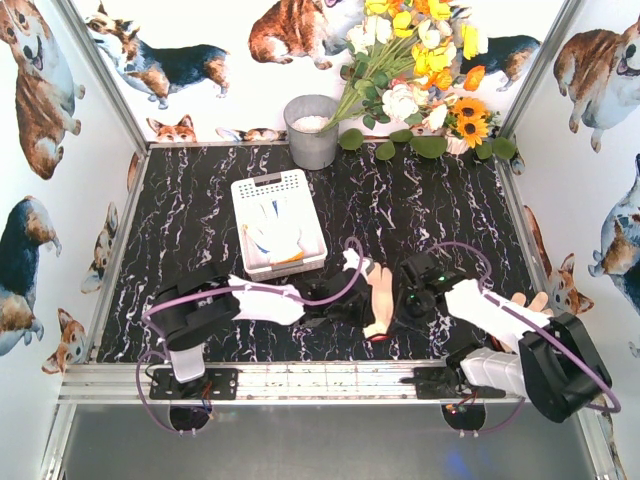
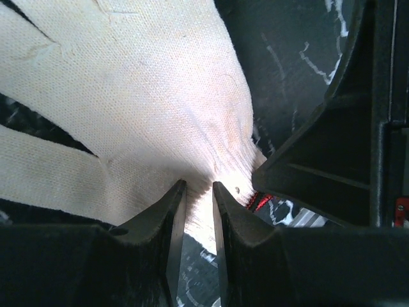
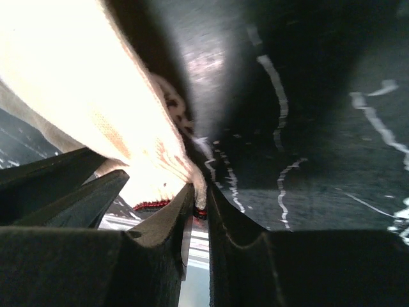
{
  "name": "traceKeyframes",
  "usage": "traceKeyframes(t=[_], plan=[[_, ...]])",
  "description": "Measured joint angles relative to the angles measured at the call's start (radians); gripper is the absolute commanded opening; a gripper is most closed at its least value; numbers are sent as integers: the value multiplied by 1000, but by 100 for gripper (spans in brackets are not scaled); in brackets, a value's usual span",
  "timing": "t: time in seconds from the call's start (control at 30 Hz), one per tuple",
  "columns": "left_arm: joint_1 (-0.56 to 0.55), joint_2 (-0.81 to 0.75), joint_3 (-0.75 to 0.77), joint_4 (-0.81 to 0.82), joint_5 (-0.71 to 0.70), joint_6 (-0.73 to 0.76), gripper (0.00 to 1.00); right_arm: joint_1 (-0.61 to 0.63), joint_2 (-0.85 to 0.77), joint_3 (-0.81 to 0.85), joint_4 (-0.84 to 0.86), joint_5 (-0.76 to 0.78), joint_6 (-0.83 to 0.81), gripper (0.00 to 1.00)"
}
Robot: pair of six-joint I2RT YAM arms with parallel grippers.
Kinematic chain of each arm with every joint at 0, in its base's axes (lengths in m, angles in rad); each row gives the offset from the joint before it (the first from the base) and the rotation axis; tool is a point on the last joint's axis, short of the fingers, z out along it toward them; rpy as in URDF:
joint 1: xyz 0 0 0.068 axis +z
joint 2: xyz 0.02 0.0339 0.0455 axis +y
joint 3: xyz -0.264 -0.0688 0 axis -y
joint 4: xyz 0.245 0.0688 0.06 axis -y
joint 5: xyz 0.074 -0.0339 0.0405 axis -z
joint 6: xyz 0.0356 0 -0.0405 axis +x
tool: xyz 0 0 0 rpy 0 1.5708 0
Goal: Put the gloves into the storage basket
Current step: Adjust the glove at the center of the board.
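Left gripper (image 2: 198, 192) and right gripper (image 3: 198, 195) are each clamped on the red-trimmed cuff of one beige glove (image 1: 378, 300) lying near-to-far between them; basket (image 1: 268, 185) sits beyond and left, nearer the left arm.

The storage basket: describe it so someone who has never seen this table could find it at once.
On the black marbled table, look just in front of the grey metal bucket. The storage basket is shallow, white and rectangular, with white gloves inside; unlike the tall round bucket, its walls are perforated.
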Motion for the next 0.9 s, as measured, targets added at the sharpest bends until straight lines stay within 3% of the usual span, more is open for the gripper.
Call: traceKeyframes(t=[0.33,0.53,0.77,0.9], plan=[[0,-162,-114,-147,-127,7,25,195,58,-29,218,-51,191,17],[0,-216,-174,-153,-152,-1,29,272,102,-20,294,-50,266,20],[0,-257,-191,-164,-148,4,61,294,63,-4,249,9,307,58],[0,-304,-159,-239,-166,28,81,294,-18,29,109,103,293,70]])
